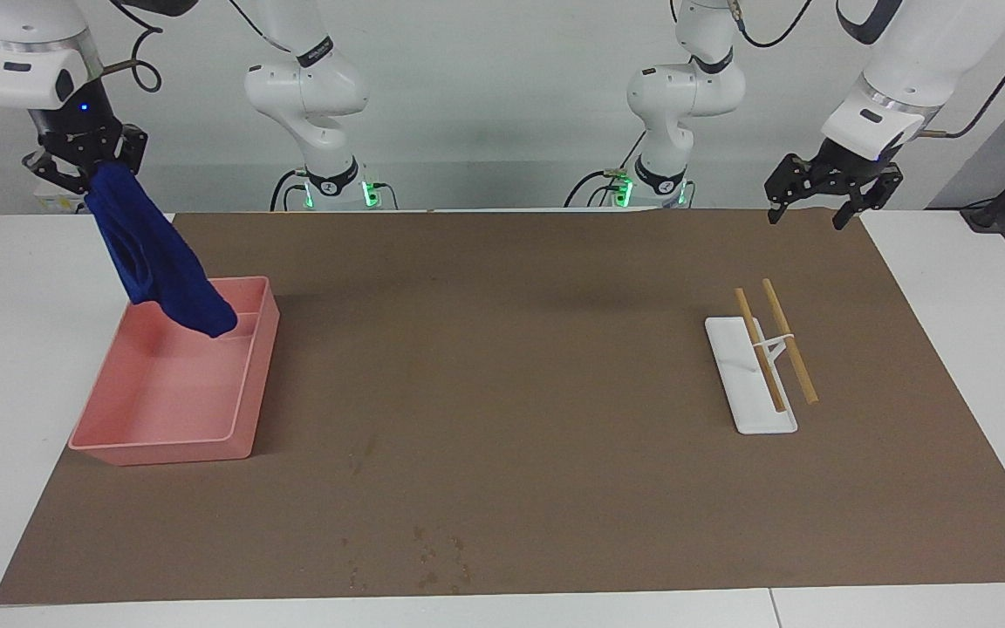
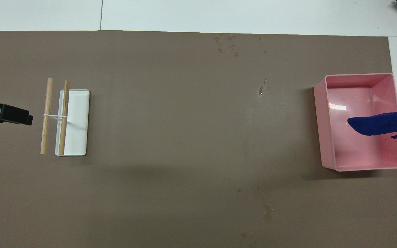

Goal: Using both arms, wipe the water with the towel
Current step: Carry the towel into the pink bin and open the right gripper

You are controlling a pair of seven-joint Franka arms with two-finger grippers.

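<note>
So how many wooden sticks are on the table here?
2. Both wooden sticks lie side by side across the white rack, toward the left arm's end of the table: one over the rack's base, the other just off its edge. None seem hidden.

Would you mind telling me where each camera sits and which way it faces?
Facing view: high across the table, looking at both arms; right gripper holds the towel over the pink tray, left gripper waits, open.
Overhead view: above the robots' end, looking steeply down; only the left gripper's tip shows.
Both share towel, tray, white stand, water drops.
</note>
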